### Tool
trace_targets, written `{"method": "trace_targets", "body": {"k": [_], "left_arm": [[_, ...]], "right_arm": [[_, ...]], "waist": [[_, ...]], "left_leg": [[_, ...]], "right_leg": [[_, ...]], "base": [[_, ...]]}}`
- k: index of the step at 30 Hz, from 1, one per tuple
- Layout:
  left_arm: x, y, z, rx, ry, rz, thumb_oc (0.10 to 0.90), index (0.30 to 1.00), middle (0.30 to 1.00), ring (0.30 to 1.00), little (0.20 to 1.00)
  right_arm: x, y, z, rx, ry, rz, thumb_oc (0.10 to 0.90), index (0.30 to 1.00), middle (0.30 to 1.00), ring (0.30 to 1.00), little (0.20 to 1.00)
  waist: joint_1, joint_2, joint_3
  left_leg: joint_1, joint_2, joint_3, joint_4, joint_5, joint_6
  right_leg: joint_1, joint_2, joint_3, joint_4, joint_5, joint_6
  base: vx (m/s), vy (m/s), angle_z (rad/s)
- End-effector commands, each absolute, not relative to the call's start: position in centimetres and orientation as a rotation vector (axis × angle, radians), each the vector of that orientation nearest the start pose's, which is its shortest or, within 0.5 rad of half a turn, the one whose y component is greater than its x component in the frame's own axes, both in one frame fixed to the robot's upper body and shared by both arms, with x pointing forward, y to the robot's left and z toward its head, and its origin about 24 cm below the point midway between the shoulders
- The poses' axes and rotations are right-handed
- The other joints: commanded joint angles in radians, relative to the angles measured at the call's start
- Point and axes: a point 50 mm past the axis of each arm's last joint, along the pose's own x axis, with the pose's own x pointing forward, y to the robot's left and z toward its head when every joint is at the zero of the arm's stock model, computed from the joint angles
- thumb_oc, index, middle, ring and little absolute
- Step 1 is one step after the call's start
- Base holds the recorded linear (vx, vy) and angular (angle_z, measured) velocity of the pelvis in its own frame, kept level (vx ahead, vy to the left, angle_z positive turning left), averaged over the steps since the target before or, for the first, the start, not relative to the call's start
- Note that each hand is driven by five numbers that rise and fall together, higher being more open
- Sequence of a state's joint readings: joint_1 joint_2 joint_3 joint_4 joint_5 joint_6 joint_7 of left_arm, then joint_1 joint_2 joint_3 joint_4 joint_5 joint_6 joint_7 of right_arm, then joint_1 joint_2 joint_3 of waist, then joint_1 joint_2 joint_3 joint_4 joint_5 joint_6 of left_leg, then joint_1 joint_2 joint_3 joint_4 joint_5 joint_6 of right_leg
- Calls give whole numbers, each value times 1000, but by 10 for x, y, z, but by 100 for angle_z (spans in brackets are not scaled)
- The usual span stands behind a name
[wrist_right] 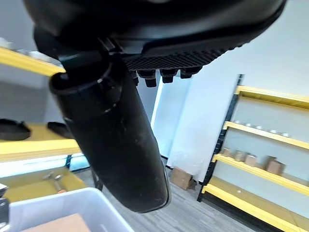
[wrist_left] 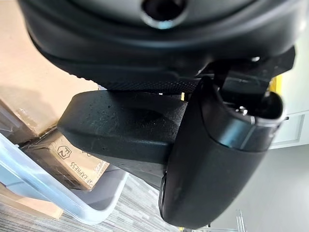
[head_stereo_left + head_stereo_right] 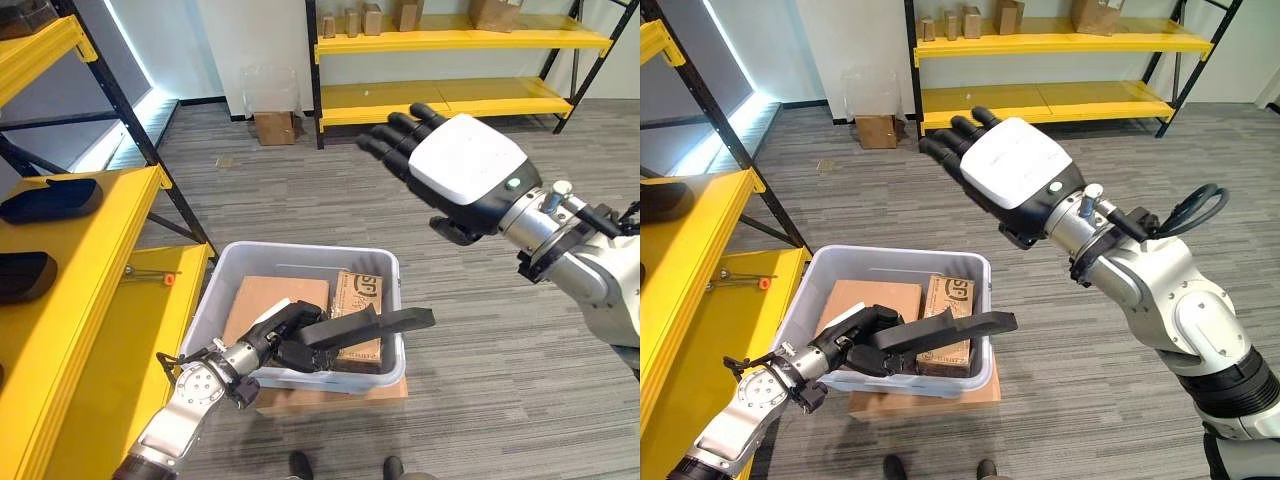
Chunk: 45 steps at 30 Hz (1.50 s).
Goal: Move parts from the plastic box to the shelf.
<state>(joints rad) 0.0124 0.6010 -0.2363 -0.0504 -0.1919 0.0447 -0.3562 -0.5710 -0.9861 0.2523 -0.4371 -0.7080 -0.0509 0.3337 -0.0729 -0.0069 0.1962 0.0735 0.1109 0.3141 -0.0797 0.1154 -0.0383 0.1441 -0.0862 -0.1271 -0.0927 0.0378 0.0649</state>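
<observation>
Left eye view gives me the relation I need: my left hand (image 3: 285,340) is curled round the near end of a long black part (image 3: 375,325), holding it just above the plastic box (image 3: 305,262). The part's long axis runs out to the robot's right, roughly level, its free end reaching past the box's right rim. The yellow shelf (image 3: 95,250) lies on the opposite side, to the left of the box and close beside it, so I judge the carry must swing the part leftward and away from where it points now. The left arm is plainly the nearer one to that shelf.

My right hand (image 3: 450,165) hangs high over the floor beyond the box, fingers straight and spread, holding nothing.

Inside the box I see flat cardboard boxes (image 3: 275,300) lying side by side. On the shelf's decks rest dark oblong parts (image 3: 50,200), and a small tool (image 3: 150,274) lies on the lower deck.
</observation>
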Motion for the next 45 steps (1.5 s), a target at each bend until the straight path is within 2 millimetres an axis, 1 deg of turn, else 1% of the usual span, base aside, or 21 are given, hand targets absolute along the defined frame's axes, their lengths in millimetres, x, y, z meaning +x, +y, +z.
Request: {"method": "trace_targets", "body": {"k": [1,2,6,7,8,10,11,13,17,21,25,32,35,36,37,38,39,41,43,44,45], "left_arm": [[258,181,107,397,-191,-490,400,300,300,300,300],[257,181,108,404,-201,-482,400,300,300,300,300],[254,189,126,413,-308,-387,400,300,300,300,300],[252,194,134,395,-352,-339,400,300,300,300,300],[251,196,137,391,-370,-322,400,300,300,300,300],[246,202,145,386,-429,-255,400,300,300,300,300],[243,206,148,379,-457,-223,400,300,300,300,300],[241,208,152,366,-498,-194,400,300,300,300,300],[236,213,156,353,-542,-131,400,300,300,300,300],[235,215,157,318,-555,-105,400,300,300,300,300],[232,215,156,332,-558,-89,400,300,300,300,300],[226,220,153,330,-554,-39,400,300,300,300,300],[220,225,151,341,-554,28,400,300,300,300,300],[219,227,149,335,-551,44,400,300,300,300,300],[216,228,147,315,-547,57,400,300,300,300,300],[216,228,147,316,-547,58,400,300,300,300,300],[213,229,140,282,-526,67,400,300,300,300,300],[215,228,135,271,-518,59,400,300,300,300,300],[219,226,133,278,-524,57,400,300,300,300,300],[219,226,133,277,-523,62,400,300,300,300,300],[220,226,134,276,-531,62,400,300,300,300,300]], "right_arm": [[273,-204,310,-1457,-737,-325,900,1000,1000,1000,1000],[274,-208,309,-1430,-724,-336,900,1000,1000,1000,1000],[282,-247,281,-1087,-594,-494,900,1000,1000,1000,1000],[282,-260,261,-971,-539,-551,900,1000,1000,1000,1000],[281,-264,250,-923,-512,-568,900,1000,1000,1000,1000],[275,-276,213,-753,-426,-621,900,1000,1000,1000,1000],[269,-278,191,-677,-374,-630,900,1000,1000,1000,1000],[265,-275,169,-603,-319,-626,900,1000,1000,1000,1000],[262,-263,145,-526,-311,-598,900,1000,1000,1000,1000],[264,-242,147,-631,-415,-511,900,1000,1000,1000,1000],[265,-228,136,-585,-403,-403,900,1000,1000,1000,1000],[263,-220,130,-593,-419,-331,900,1000,1000,1000,1000],[263,-220,134,-567,-443,-284,900,1000,1000,1000,1000],[264,-218,134,-557,-452,-272,900,1000,1000,1000,1000],[264,-215,136,-550,-471,-267,900,1000,1000,1000,1000],[265,-215,136,-550,-472,-266,900,1000,1000,1000,1000],[264,-209,136,-526,-485,-263,900,1000,1000,1000,1000],[262,-207,134,-504,-476,-257,900,1000,1000,1000,1000],[260,-206,131,-488,-483,-249,900,1000,1000,1000,1000],[259,-206,131,-496,-490,-237,900,1000,1000,1000,1000],[258,-205,131,-506,-504,-219,900,1000,1000,1000,1000]], "waist": [[12,5,-81],[13,3,-81],[22,8,-71],[24,15,-64],[26,15,-63],[24,24,-58],[21,27,-57],[17,33,-53],[11,41,-50],[26,46,-44],[35,51,-35],[62,48,-21],[91,60,2],[100,63,10],[112,64,22],[110,63,22],[116,55,37],[103,41,42],[90,28,31],[89,27,30],[83,23,23]], "left_leg": [[61,128,-22,-8,-53,-105],[61,128,-23,-8,-53,-105],[57,124,-39,-8,-56,-102],[57,124,-42,-8,-57,-100],[57,124,-44,-8,-57,-99],[60,125,-47,-8,-57,-98],[62,126,-47,-8,-55,-98],[62,127,-48,-8,-53,-97],[61,128,-51,-8,-48,-101],[54,121,-66,-8,-47,-101],[47,111,-80,-8,-41,-101],[32,98,-120,-8,-36,-100],[-16,112,-165,-8,22,-119],[-36,122,-169,-8,53,-127],[-69,143,-163,-8,114,-139],[-75,144,-166,-8,122,-140],[-115,163,-129,-5,159,-143],[-86,168,-8,39,128,-131],[-45,171,62,100,80,-141],[-41,171,69,106,78,-141],[-22,179,102,138,76,-143]], "right_leg": [[-15,-89,-107,40,7,80],[-15,-89,-108,40,7,81],[-15,-89,-114,47,0,77],[-15,-90,-118,49,-2,75],[-14,-91,-119,50,-3,74],[-12,-92,-120,53,-6,72],[-11,-92,-119,55,-7,71],[-11,-93,-118,56,-8,70],[-12,-93,-118,61,-13,68],[-13,-93,-124,68,-21,62],[-15,-92,-129,78,-32,53],[-16,-84,-144,77,-39,44],[-14,-64,-163,76,-50,23],[-11,-64,-176,72,-50,18],[-5,-68,-195,68,-47,12],[-5,-68,-200,66,-46,11],[6,-84,-242,62,-42,11],[14,-106,-312,59,-34,18],[13,-113,-359,59,-32,30],[12,-113,-365,59,-31,30],[6,-110,-387,61,-27,28]], "base": [[0,0,0],[0,0,0],[-26,-24,1],[-33,-23,1],[0,0,0],[0,0,0],[0,0,0],[-9,-6,2],[-4,-3,1],[-36,-47,2],[-61,-51,4],[-81,-116,13],[-128,-132,27],[-126,-17,38],[-109,5,33],[-167,41,50],[-169,31,66],[-206,20,87],[-174,-2,132],[-190,32,120],[-248,94,51]]}}
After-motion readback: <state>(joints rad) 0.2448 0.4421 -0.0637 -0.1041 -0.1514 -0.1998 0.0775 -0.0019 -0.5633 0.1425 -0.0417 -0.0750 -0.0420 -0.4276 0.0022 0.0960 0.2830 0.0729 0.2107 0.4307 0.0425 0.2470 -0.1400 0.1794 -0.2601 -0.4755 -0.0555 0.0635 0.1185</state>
